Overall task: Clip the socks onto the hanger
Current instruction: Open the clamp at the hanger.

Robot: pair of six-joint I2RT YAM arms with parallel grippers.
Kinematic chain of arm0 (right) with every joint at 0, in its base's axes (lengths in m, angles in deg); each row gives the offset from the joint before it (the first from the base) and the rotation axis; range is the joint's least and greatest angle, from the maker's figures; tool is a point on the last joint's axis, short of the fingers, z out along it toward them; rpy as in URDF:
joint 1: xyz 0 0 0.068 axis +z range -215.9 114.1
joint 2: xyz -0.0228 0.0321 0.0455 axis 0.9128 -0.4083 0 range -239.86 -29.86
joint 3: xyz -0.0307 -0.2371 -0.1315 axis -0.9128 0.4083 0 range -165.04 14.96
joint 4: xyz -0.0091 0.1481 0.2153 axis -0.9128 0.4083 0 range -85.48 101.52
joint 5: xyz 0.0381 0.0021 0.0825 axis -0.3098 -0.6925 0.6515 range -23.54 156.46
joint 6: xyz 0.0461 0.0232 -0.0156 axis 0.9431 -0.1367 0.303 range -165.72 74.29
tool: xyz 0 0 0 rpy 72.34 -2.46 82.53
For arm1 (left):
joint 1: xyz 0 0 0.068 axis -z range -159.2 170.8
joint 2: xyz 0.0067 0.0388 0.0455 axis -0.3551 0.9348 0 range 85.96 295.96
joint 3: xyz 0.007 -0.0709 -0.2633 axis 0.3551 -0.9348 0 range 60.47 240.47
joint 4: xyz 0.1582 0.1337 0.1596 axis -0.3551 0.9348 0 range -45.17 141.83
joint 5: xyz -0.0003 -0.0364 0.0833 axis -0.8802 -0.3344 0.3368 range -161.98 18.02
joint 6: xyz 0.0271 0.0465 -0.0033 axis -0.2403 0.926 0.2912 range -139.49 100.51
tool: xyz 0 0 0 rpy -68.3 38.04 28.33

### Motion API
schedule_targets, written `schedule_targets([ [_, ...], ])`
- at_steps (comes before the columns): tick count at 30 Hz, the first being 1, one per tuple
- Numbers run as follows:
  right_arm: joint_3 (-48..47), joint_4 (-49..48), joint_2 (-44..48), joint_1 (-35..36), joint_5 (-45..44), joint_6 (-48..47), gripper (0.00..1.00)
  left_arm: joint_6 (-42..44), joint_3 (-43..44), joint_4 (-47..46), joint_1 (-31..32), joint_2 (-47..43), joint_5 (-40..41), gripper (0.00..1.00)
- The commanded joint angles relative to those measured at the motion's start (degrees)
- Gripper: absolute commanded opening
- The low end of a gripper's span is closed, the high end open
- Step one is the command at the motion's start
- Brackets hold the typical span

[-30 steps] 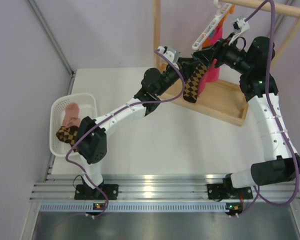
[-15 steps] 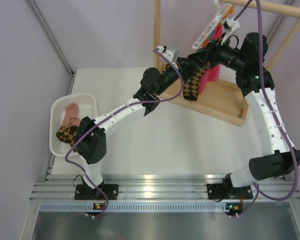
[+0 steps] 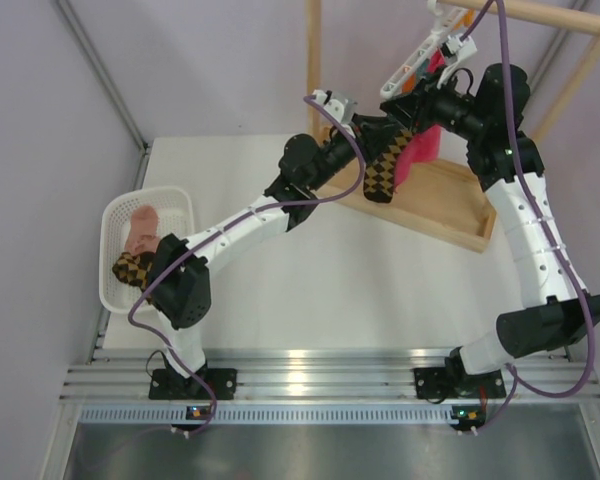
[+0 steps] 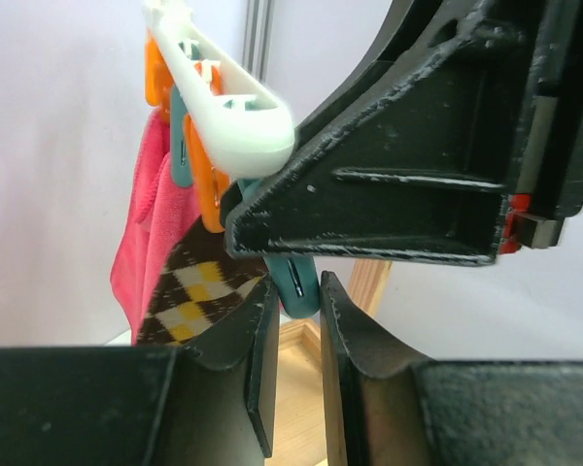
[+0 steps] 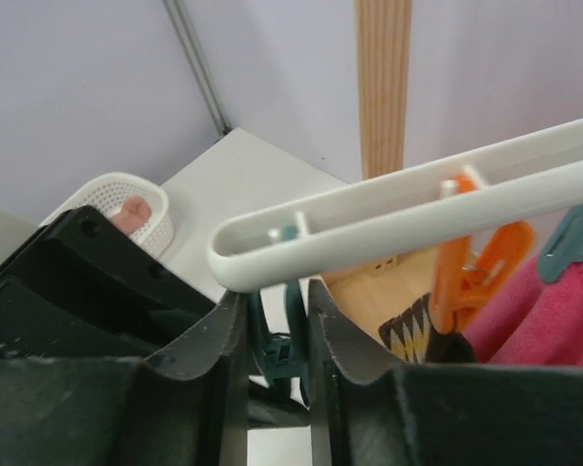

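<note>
The white hanger [image 3: 412, 62] hangs tilted from the wooden rack. One check sock [image 3: 383, 168] dangles from an orange clip on the hanger, just beside my left gripper [image 3: 388, 128]. In the left wrist view the sock [image 4: 194, 291] runs in behind my left finger, under an orange clip [image 4: 206, 180]. A teal clip [image 4: 296, 286] ends at the left gripper [image 4: 293, 291]. My right gripper [image 5: 277, 291] is shut on that teal clip [image 5: 277, 335], just under the hanger's end [image 5: 418, 209]. The other sock [image 3: 135, 268] lies in the basket.
The white basket [image 3: 180, 195] at the left also holds a peach sock [image 3: 140, 225]. A pink cloth [image 3: 425, 150] hangs from the hanger. The wooden rack's base [image 3: 450, 205] and post [image 3: 313, 60] stand close behind both grippers.
My right gripper has stayed at the hanger's low end and closed on the teal clip. The left arm and the hanging sock have hardly moved.
</note>
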Motion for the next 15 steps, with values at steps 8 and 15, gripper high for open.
schedule_targets([
  [8, -0.2, -7.2, 1.6, 1.1, 0.2, 6.6, 0.00, -0.8, -1.0, -0.7, 0.0, -4.4, -1.3, 0.33],
  [15, 0.3, -8.3, 1.5, 1.1, 0.0, 8.1, 0.00, -0.4, -3.9, 2.6, -0.2, -8.5, -1.6, 0.64],
])
